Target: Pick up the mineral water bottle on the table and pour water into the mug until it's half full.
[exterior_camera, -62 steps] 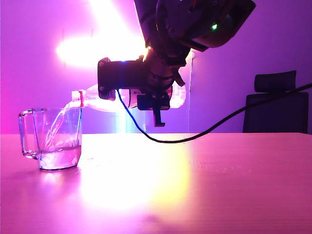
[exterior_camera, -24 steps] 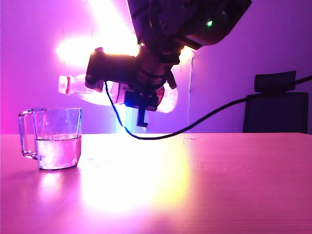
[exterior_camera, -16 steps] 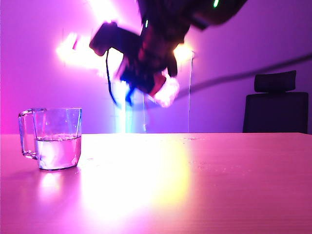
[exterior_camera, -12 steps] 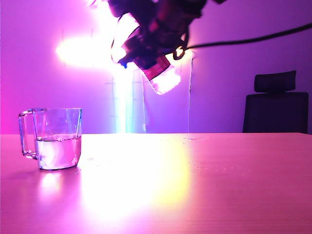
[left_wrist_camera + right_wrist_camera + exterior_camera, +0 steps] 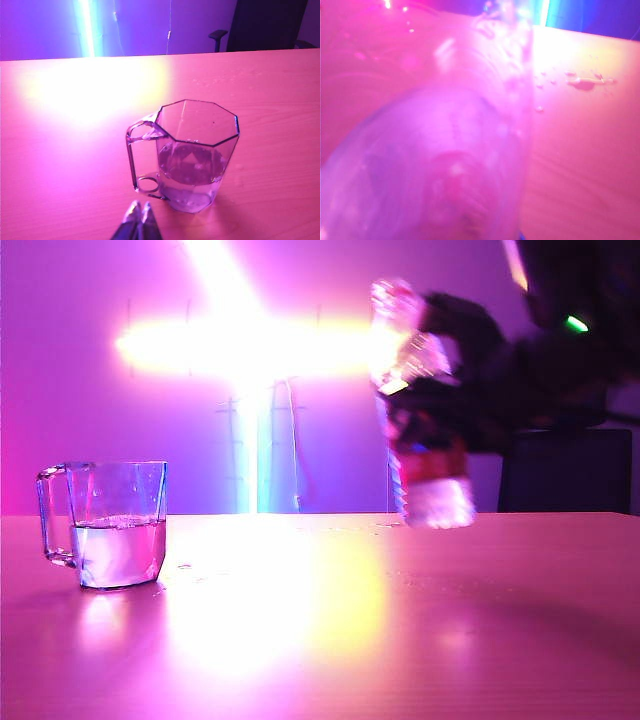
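Over on the right of the table [image 5: 330,640], the right gripper [image 5: 470,390] is clamped around the mineral water bottle [image 5: 425,455], which stands nearly upright with its base low, just above the surface, though blur hides any contact. Well away to the gripper's left sits the mug [image 5: 105,525], roughly half full of water [image 5: 118,552]. The left gripper [image 5: 138,220], fingers pinched together and empty, hangs close by the mug's handle. I'd worry the uncapped bottle gets set down tilted and tips, or sloshes on landing; droplets already dot the table
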Robot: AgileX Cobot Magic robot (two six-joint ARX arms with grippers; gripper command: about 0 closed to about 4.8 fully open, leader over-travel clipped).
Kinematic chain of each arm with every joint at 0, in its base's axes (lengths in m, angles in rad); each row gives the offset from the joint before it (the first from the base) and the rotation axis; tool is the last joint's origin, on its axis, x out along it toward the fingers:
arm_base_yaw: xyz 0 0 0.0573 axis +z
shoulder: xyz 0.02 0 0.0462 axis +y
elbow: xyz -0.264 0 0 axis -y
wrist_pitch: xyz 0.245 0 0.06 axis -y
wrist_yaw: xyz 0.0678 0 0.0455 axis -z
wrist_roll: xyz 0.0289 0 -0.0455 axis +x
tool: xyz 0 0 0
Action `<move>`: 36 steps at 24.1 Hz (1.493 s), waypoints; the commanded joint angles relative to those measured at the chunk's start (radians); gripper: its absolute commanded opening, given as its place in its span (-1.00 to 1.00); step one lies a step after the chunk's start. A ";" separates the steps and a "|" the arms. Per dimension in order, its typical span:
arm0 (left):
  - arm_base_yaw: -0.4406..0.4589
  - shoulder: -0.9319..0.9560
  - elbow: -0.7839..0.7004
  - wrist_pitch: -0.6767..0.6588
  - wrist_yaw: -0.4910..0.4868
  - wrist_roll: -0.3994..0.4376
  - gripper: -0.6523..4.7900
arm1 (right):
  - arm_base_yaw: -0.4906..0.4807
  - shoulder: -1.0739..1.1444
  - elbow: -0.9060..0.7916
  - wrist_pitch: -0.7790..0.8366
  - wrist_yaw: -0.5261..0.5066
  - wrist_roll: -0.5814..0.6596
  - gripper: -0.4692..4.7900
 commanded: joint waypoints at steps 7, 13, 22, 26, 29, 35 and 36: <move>0.000 0.002 0.003 0.006 0.003 0.004 -0.77 | -0.050 0.060 -0.185 0.349 -0.107 0.045 -0.17; -0.002 0.002 0.003 0.006 0.003 0.004 -0.77 | -0.050 0.212 -0.182 0.570 -0.132 0.096 -0.17; -0.002 0.002 0.003 0.006 0.003 0.004 -0.77 | -0.050 0.263 -0.187 0.604 -0.172 0.121 0.23; -0.002 0.002 0.003 0.006 0.003 0.004 -0.77 | -0.050 0.260 -0.212 0.634 -0.171 0.121 0.53; -0.002 0.002 0.003 0.006 0.003 0.004 -0.77 | -0.050 0.253 -0.278 0.729 -0.103 0.118 0.90; -0.002 0.002 0.003 0.006 0.003 0.004 -0.77 | -0.050 0.205 -0.354 0.729 -0.103 0.119 1.00; -0.002 0.002 0.003 0.006 0.003 0.004 -0.77 | -0.050 0.189 -0.370 0.729 -0.102 0.119 1.00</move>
